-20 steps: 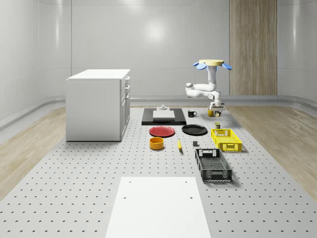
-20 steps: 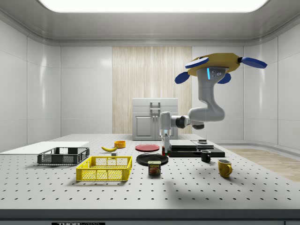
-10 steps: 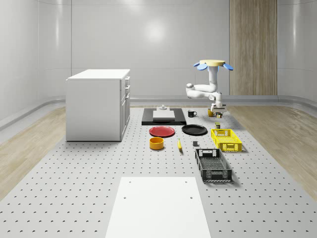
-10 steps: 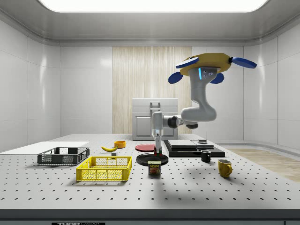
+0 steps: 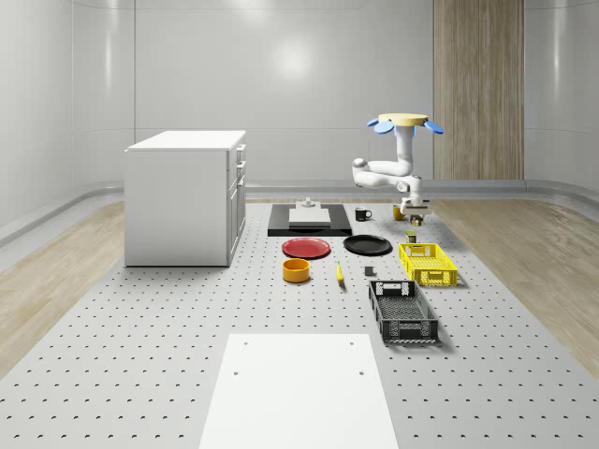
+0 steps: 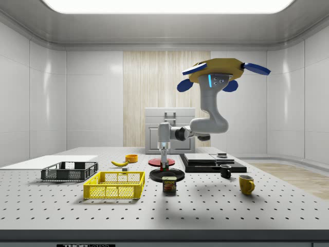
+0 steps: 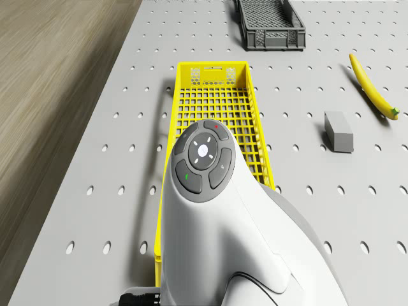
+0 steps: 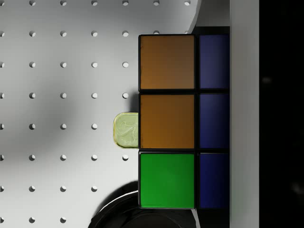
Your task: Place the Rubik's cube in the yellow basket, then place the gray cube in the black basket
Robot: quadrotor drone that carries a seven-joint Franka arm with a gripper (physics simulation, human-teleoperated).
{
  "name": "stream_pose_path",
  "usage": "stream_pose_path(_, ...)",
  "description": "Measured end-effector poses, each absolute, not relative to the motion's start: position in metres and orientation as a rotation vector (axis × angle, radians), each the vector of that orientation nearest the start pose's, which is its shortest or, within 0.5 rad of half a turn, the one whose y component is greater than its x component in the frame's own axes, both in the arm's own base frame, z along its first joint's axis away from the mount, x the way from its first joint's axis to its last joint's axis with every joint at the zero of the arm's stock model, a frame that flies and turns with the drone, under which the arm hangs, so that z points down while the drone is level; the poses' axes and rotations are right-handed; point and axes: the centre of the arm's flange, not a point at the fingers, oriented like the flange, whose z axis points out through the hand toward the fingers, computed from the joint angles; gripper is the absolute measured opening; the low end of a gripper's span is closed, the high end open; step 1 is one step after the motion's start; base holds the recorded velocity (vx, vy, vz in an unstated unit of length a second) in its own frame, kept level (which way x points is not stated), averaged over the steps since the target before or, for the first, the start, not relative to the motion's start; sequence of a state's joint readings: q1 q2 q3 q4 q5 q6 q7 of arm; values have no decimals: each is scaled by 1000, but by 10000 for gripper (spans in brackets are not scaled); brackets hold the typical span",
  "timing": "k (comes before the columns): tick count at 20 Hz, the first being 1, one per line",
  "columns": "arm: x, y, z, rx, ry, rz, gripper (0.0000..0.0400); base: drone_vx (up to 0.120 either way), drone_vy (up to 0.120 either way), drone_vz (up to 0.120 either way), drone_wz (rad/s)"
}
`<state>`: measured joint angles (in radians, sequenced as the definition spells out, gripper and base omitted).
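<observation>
White cabinet (image 5: 185, 196) at 9 o'clock of red plate (image 5: 307, 248), black plate (image 5: 367, 245) at its 3, orange bowl (image 5: 296, 270) and banana (image 5: 339, 272) at 6, black mug (image 5: 362, 214) toward 1.

Yellow disc-bodied drone (image 6: 214, 68) with blue rotor blades, glossy white jointed arm (image 6: 205, 121) — grey button pad, seemingly at the wrist.
</observation>
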<state>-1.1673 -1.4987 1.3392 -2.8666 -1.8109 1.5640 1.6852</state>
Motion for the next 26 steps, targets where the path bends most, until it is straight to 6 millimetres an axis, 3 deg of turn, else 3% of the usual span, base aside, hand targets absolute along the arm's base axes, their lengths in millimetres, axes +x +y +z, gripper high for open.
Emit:
stream_pose_path(18, 307, 0, 499, 1, -2, 786, 325, 120, 0, 11, 0)
stream_pose_path(22, 307, 0, 499, 1, -2, 786, 325, 120, -110, 0, 0)
stream_pose_path(26, 307, 0, 499, 1, -2, 786, 325, 120, 0, 0, 0)
